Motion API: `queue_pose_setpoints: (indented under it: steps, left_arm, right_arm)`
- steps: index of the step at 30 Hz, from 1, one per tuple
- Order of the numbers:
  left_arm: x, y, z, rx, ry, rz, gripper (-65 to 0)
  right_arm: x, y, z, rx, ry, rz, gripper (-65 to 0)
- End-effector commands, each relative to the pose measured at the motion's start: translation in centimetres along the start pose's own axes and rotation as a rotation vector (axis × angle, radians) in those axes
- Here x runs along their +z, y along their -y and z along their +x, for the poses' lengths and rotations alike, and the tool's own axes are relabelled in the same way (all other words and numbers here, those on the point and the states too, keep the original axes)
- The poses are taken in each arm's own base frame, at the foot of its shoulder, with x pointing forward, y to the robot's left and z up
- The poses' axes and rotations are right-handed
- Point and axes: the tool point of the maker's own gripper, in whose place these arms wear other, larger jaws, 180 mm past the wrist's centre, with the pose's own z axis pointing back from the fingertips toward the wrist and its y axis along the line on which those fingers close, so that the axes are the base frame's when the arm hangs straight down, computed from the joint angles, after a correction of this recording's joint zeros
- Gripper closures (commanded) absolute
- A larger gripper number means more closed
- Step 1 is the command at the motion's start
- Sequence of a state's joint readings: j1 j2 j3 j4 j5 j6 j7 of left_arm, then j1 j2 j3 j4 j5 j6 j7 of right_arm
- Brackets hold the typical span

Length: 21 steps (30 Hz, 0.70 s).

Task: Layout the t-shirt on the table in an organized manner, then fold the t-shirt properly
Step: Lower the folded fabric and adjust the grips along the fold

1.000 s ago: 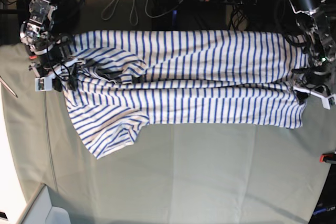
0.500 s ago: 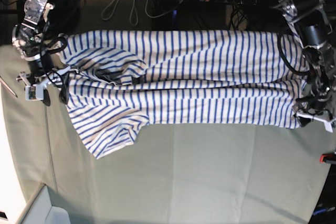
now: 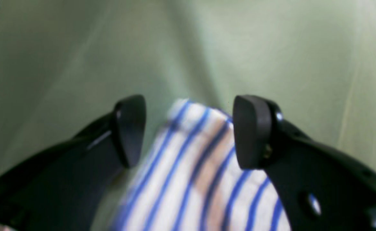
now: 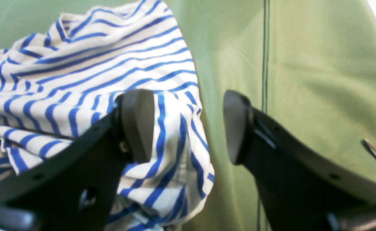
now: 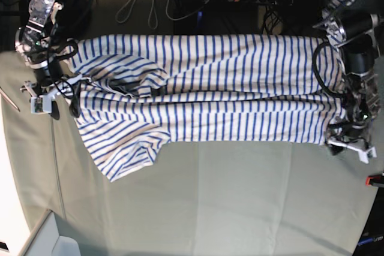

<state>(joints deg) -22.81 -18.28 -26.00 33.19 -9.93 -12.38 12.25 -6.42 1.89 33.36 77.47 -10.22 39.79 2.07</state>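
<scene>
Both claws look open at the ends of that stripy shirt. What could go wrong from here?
The left gripper is open with the t-shirt corner between its jaws; it might pinch the table cloth too. The right gripper straddles the shirt's edge, so a close could catch little fabric. One sleeve lies crumpled on the body and may get folded in.

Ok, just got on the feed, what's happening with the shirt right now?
The t-shirt lies spread sideways across the table, one sleeve bunched over its body. The left gripper is open over the hem corner, the right gripper open at the shoulder edge beside the cloth. Neither is holding fabric. The far side is already folded lengthwise onto the body.
</scene>
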Motion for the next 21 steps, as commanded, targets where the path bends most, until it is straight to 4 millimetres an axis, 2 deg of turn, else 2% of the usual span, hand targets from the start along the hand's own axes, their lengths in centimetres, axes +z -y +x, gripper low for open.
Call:
queue_pose_setpoints:
  steps: [1, 5, 15, 17, 20, 21]
  left_arm:
    - [-0.3, 0.4, 0.4, -0.021, 0.013, -0.012, -41.4]
    - [-0.6, 0.2, -2.3, -0.025, 0.002, -0.005, -41.3]
    - [-0.6, -0.1, -2.0, -0.024, 0.024, 0.0, -39.9]
    - [-0.6, -0.1, -2.0, -0.024, 0.026, 0.0, -34.2]
    - [-0.6, -0.1, -1.9, -0.024, 0.027, 0.0, -23.5]
    - [-0.6, -0.1, -1.9, -0.024, 0.027, 0.0, -19.9]
  right_arm:
    - [0.0, 0.5, 1.5, 0.009, 0.052, -0.005, -34.8]
    - [0.1, 0.6, 1.5, 0.011, 0.051, -0.008, -34.8]
    - [-0.1, 0.7, 2.0, 0.02, 0.059, -0.006, -34.8]
    - [-0.2, 0.7, 2.1, 0.019, 0.061, -0.006, -34.9]
    - [-1.3, 0.9, 3.7, 0.011, 0.1, -0.011, -35.1]
    - [-1.7, 0.8, 3.6, 0.001, 0.097, -0.005, -35.1]
